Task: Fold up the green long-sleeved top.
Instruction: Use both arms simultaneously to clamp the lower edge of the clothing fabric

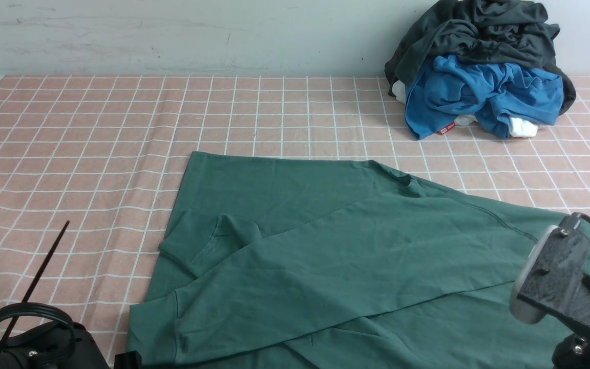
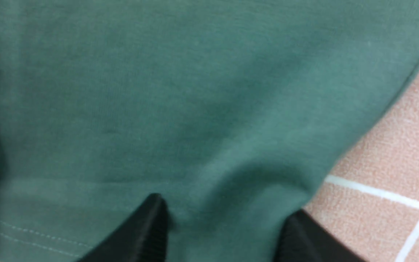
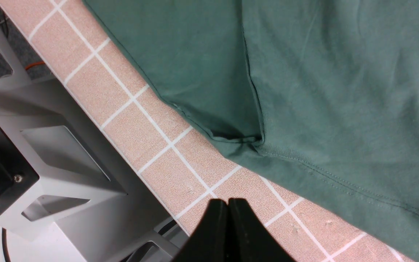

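Note:
The green long-sleeved top [image 1: 325, 256] lies flat on the pink checked cloth, with one sleeve folded across its body toward the left and a cuff [image 1: 187, 251] near its left edge. In the left wrist view my left gripper [image 2: 227, 218] is open, low over the top [image 2: 158, 91] near its edge; its fingers [image 2: 147, 233] stand apart with a soft ridge of green fabric between them. In the right wrist view my right gripper [image 3: 228, 203] is shut and empty over bare cloth, just off the hem of the top [image 3: 340, 91].
A pile of clothes sits at the back right: a dark grey garment [image 1: 479, 31] over a bright blue one [image 1: 479, 92]. The pink checked tablecloth [image 1: 69, 154] covers the table. Its near edge and a grey metal frame [image 3: 49, 163] lie close to my right gripper.

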Controlling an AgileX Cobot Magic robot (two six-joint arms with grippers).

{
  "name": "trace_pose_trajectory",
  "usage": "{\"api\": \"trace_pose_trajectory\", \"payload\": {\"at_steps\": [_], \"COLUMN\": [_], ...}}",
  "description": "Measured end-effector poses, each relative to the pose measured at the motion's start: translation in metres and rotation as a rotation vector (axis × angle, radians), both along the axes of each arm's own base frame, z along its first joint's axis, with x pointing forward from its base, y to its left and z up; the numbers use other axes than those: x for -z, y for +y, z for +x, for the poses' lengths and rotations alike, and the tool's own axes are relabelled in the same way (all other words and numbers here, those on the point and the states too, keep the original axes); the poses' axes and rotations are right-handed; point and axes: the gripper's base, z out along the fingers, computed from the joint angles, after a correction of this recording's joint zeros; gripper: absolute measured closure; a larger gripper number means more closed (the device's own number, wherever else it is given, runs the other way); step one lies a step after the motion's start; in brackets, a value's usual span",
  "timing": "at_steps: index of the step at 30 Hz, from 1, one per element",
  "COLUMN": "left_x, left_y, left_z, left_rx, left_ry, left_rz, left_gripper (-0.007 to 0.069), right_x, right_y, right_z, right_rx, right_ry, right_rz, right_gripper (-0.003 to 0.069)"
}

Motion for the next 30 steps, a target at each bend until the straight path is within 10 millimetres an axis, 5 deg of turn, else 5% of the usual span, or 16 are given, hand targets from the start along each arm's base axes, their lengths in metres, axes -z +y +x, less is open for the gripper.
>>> {"api": "trace_pose_trajectory", "payload": {"at_steps": [6, 16, 19, 25, 30], "left_x": [0.0, -0.016, -0.025, -0.034, -0.035], "left_y": [-0.001, 0.012, 0.02, 0.026, 0.025], "left_z": [0.0, -0.009, -0.016, -0.022, -0.021], "left_rx": [-0.076, -0.274, -0.294, -0.291, -0.289], "left_ry": [-0.002, 0.068, 0.088, 0.064, 0.055], "left_rz": [-0.018, 0.069, 0.105, 0.075, 0.063], "left_gripper": [0.0584, 0.0618, 0.0618, 0.0618, 0.0618], "right_x": [0.0, 0.005, 0.021, 0.078, 0.1], "right_y": [0.0, -0.003, -0.008, -0.025, -0.035], "right_z": [0.0, 0.0, -0.001, -0.002, -0.001], "right_rx": [-0.013, -0.167, -0.238, -0.334, -0.419], "right_ry": [-0.005, -0.063, -0.081, -0.227, -0.348], "right_rz": [-0.001, -0.05, -0.11, -0.228, -0.308], "right_gripper": [0.0673, 0.0629, 0.055, 0.023, 0.0134]}}
